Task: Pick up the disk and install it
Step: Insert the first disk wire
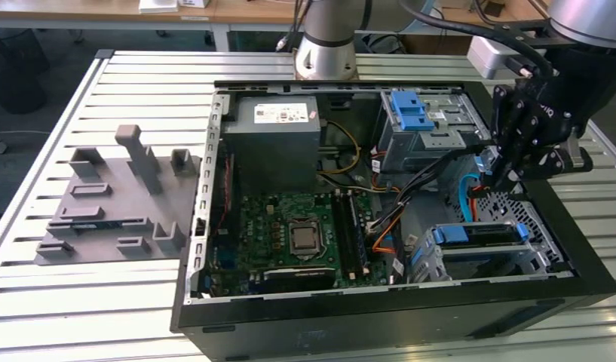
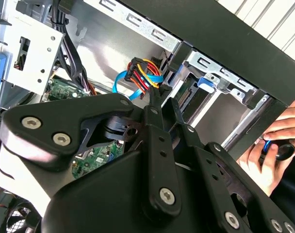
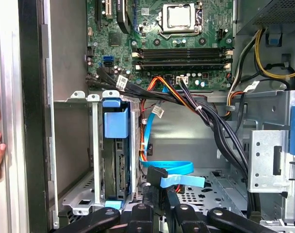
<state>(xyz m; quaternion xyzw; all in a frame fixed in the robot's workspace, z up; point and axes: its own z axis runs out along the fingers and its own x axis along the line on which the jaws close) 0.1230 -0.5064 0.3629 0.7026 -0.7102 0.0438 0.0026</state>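
Sitting in its bay, the disk [image 3: 119, 160] lies just beside the part-shut fingers, which grip a cable plug.

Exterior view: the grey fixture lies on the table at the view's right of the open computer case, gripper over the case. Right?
No: the exterior view shows the grey fixture on the table at the view's left of the open computer case, not its right. The gripper is over the case.
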